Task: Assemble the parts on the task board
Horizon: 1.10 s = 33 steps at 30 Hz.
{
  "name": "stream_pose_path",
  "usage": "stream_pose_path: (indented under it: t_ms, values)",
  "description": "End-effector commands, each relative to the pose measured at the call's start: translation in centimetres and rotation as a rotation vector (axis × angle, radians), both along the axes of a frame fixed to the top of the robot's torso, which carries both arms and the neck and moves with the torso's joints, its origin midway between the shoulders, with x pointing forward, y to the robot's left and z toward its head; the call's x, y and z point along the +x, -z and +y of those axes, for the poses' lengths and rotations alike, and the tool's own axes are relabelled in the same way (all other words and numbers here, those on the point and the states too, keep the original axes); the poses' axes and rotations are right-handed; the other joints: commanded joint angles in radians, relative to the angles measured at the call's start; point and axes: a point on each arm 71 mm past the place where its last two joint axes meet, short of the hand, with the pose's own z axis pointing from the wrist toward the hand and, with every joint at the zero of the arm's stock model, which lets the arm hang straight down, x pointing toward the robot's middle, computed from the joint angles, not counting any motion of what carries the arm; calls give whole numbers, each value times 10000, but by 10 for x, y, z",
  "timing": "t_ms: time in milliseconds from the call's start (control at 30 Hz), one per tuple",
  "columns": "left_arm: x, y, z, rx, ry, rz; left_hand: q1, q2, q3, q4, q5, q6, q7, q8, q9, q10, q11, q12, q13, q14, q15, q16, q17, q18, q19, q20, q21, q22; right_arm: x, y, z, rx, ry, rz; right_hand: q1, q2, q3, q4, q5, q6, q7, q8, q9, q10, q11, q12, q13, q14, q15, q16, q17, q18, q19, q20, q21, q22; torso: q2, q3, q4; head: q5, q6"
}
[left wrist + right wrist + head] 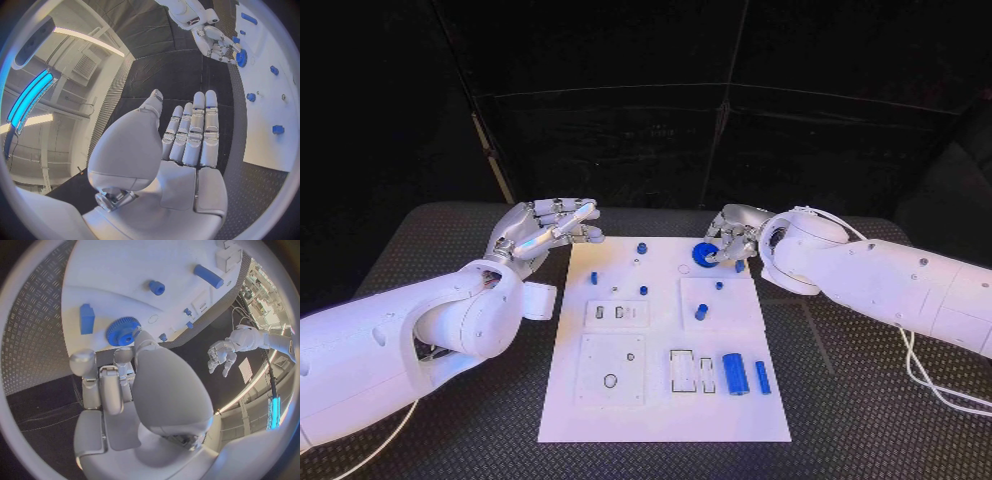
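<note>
The white task board (664, 410) lies in the middle of the table. My right hand (737, 238) is at the board's far right part and is around a blue gear (704, 254), not yet closed on it, low over the board. In the right wrist view the thumb and a fingertip are at the gear (123, 331), with a blue block (87, 318) beside it. My left hand (545, 228) hovers off the board's far left corner, fingers straight and apart, holding nothing (187, 135). Small blue pegs (643, 290) stand on the board. A blue cylinder (734, 373) and a blue bar (763, 377) lie near the front right.
Raised white blocks with slots (616, 314) and cut-outs (612, 381) sit on the board's near half. Black ribbed matting (877, 420) covers the table around the board. A white cable (935, 385) hangs by my right arm.
</note>
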Motion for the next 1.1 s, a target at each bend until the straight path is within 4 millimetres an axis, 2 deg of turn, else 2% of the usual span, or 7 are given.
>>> stream_pose_path:
  t_ms: [33,600,800,933,967,1000,1100]
  values:
    - [0,-2,-2,-75,125,-75,10,90,-78,2,-35,20,59,-34,-12,30,53,-33,-13,17,21,-62,11,17,86,-8,-52,-17,0,0,1,-160,-178,22,119,4,50,-35,59,71,-5,62,3,75,-35,72,47,695,15,64,700,-174,59,20,46,20,7,2,9,-39,-33]
    - [0,-1,-1,-73,126,-67,15,100,-93,-3,-34,35,54,-47,-18,46,48,-51,-10,31,17,-76,23,20,96,-10,-59,-22,2,7,3,-651,-303,8,261,3,123,-205,44,87,-3,94,-16,231,-35,396,420,717,13,112,826,-191,98,12,95,111,1,0,5,-16,-117]
    - [1,-1,-2,-72,124,-66,15,100,-93,-3,-34,35,54,-47,-18,46,48,-51,-10,31,17,-76,23,20,96,-10,-59,-22,1,8,5,-885,-410,-277,257,56,172,-304,21,304,-32,226,7,468,-56,822,885,736,1,154,932,-207,151,5,155,219,3,0,0,-8,-126]
    - [1,-1,-2,-74,128,-64,15,100,-93,-3,-34,35,54,-47,-18,46,48,-51,-10,31,17,-76,23,20,96,-10,-59,-22,0,7,7,-939,-435,-637,210,217,278,-387,10,776,-115,464,61,788,-129,1360,1488,753,-52,194,1033,-223,215,-31,224,339,2,-2,5,-20,-138]
    - [1,-1,-2,-73,127,-64,15,100,-93,-3,-34,35,54,-47,-18,46,48,-51,-10,31,17,-76,23,20,96,-10,-59,-22,0,7,7,-924,-438,-706,219,265,320,-412,-50,895,-145,519,74,881,-157,1504,1653,759,-71,206,1064,-226,233,-45,241,371,-1,-1,5,-19,-138]
    - [1,-1,-2,-71,123,-63,15,100,-93,-3,-34,35,54,-47,-18,46,48,-51,-10,31,17,-76,23,20,96,-10,-59,-22,-1,6,8,-850,-438,-910,247,383,452,-456,-344,1114,-216,610,93,1044,-218,1760,1951,771,-120,229,1125,-237,277,-84,282,446,-2,-2,3,-16,-136]
    - [1,-1,-2,-70,120,-61,15,100,-93,-3,-34,35,54,-47,-18,46,48,-51,-10,31,17,-76,23,20,96,-10,-59,-22,-2,2,10,-650,-423,-1333,270,572,697,-515,-364,1460,-336,739,120,1320,-315,2173,2444,799,-199,280,1266,-266,374,-150,366,612,-6,0,1,-9,-124]
